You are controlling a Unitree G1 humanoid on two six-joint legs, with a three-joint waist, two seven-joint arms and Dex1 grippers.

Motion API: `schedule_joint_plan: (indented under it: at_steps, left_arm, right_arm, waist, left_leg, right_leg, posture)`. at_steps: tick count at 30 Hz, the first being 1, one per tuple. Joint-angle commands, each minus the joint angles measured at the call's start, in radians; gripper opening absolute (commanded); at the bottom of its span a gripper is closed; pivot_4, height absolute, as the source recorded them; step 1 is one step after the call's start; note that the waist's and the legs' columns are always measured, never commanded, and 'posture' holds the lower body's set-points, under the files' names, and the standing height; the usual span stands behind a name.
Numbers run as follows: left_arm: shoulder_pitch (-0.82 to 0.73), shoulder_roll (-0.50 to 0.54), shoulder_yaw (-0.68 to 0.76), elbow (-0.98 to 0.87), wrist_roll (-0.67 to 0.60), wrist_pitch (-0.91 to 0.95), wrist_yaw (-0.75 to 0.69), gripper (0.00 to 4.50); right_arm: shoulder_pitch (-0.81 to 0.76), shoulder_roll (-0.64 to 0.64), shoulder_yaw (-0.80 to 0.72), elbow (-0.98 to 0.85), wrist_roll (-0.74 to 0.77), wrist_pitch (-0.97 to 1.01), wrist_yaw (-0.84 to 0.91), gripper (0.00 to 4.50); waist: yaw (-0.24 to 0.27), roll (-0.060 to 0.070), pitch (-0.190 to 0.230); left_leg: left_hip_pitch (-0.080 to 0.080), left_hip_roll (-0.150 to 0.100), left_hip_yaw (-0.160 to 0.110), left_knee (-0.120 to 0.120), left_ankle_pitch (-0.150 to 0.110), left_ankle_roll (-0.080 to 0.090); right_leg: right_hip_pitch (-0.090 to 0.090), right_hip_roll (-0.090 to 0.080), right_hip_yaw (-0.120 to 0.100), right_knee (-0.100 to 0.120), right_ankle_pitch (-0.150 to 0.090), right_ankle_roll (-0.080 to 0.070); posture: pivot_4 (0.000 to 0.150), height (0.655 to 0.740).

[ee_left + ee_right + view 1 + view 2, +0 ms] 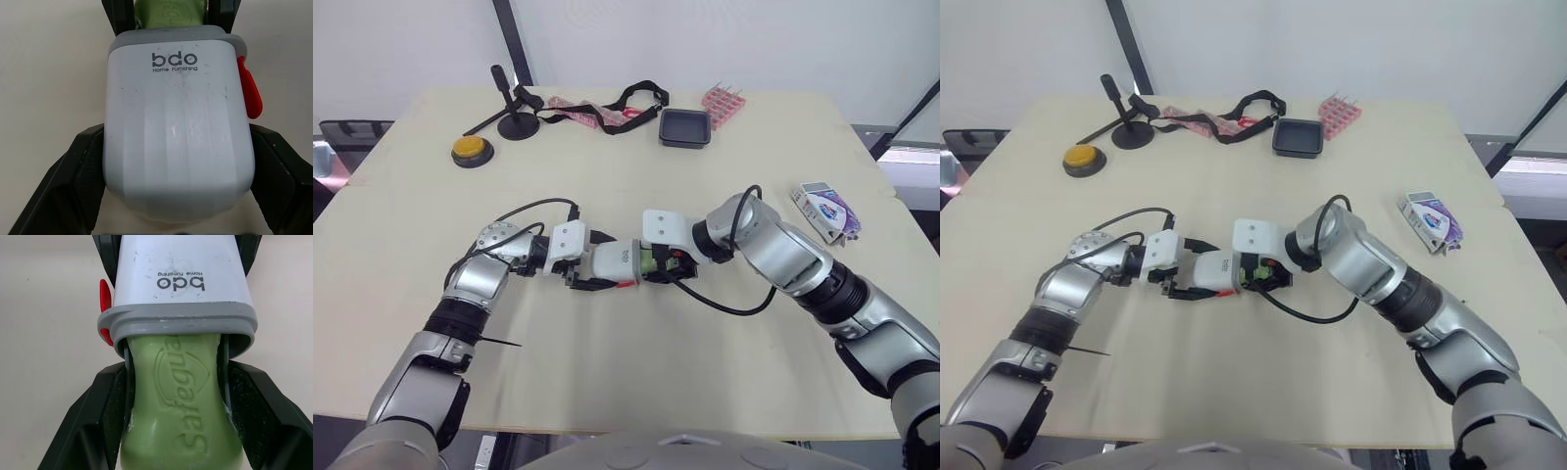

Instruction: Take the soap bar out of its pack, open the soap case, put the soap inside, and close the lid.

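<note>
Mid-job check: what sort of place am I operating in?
Likely a robot test bench, not a bathroom: a bare pale table against a plain white wall, with a yellow push button and a black desktop stand near its far edge. The soap case and soap bar are held near its middle.

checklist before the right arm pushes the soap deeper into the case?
1. Left gripper clamped on soap case: ok.
2. Right gripper clamped on soap bar: ok.
3. Bar's end lined up inside the case's grey rim: ok.
4. Bar fully in: not ok, most of it sticks out.
5. Room between right fingertips and rim: not ok, they sit close against it; a regrip may be needed.
</note>
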Motion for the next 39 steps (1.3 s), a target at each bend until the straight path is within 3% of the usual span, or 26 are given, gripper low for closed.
schedule_joint_plan:
  at_steps: [1, 3, 6, 8, 21, 28, 39]
  left_arm:
    - [-0.027, -0.016, 0.005, -0.041, -0.014, 0.000, 0.024, 3.46]
    - [-0.025, -0.022, 0.006, -0.042, -0.012, 0.007, 0.028, 3.46]
    - [-0.024, -0.023, 0.008, -0.042, -0.010, 0.012, 0.030, 3.46]
    - [-0.024, -0.022, 0.008, -0.040, -0.009, 0.015, 0.032, 3.46]
    - [-0.028, -0.018, -0.002, -0.026, -0.005, 0.017, 0.022, 3.46]
    - [-0.032, -0.016, -0.001, -0.025, -0.004, 0.016, 0.018, 3.46]
    - [-0.034, -0.014, 0.000, -0.029, -0.010, 0.017, 0.017, 3.46]
  right_arm:
    - [-0.027, 0.004, 0.015, -0.022, -0.004, -0.001, 0.003, 2.54]
    - [-0.029, 0.005, 0.013, -0.028, 0.002, 0.025, -0.001, 2.54]
    - [-0.028, -0.009, 0.009, -0.042, 0.004, 0.050, 0.000, 4.00]
    - [-0.024, -0.029, 0.002, -0.051, 0.005, 0.049, 0.006, 4.47]
    - [-0.008, -0.109, -0.095, -0.092, 0.032, 0.047, -0.021, 4.47]
    - [0.080, -0.150, -0.206, -0.095, 0.081, 0.012, -0.039, 4.47]
    - [0.206, -0.170, -0.223, -0.136, 0.086, -0.107, -0.062, 1.04]
  waist:
    - [-0.001, 0.000, 0.000]
    - [-0.001, 0.000, 0.000]
    - [-0.001, 0.000, 0.000]
    - [0.000, 0.000, 0.000]
    - [0.000, 0.000, 0.000]
    - [0.005, 0.000, 0.000]
    - [0.006, 0.000, 0.000]
  left_leg:
    - [0.000, 0.000, 0.000, 0.000, 0.000, 0.000]
    - [0.000, 0.000, 0.000, 0.000, 0.000, 0.000]
    - [0.000, 0.000, 0.000, 0.000, 0.000, 0.000]
    - [0.000, 0.000, 0.000, 0.000, 0.000, 0.000]
    - [0.000, 0.000, 0.000, 0.000, 0.000, 0.000]
    - [-0.001, 0.000, 0.000, 0.000, 0.000, 0.000]
    - [-0.002, 0.000, 0.001, 0.000, 0.000, 0.000]
  right_leg:
    - [0.000, 0.000, 0.000, 0.000, 0.000, 0.000]
    - [0.000, 0.000, 0.000, 0.000, 0.000, 0.000]
    - [0.000, 0.000, 0.000, 0.000, 0.000, 0.000]
    - [0.000, 0.000, 0.000, 0.000, 0.000, 0.000]
    - [0.000, 0.000, 0.001, 0.000, 0.000, 0.000]
    - [0.000, 0.000, 0.001, 0.000, 0.000, 0.000]
    - [0.000, 0.000, 0.003, -0.001, 0.000, 0.000]
  posture:
    - [0.150, 0.7400]
    - [0.150, 0.7400]
    - [0.150, 0.7400]
    - [0.150, 0.7400]
    - [0.150, 0.7400]
    - [0.150, 0.7400]
    - [0.150, 0.7400]
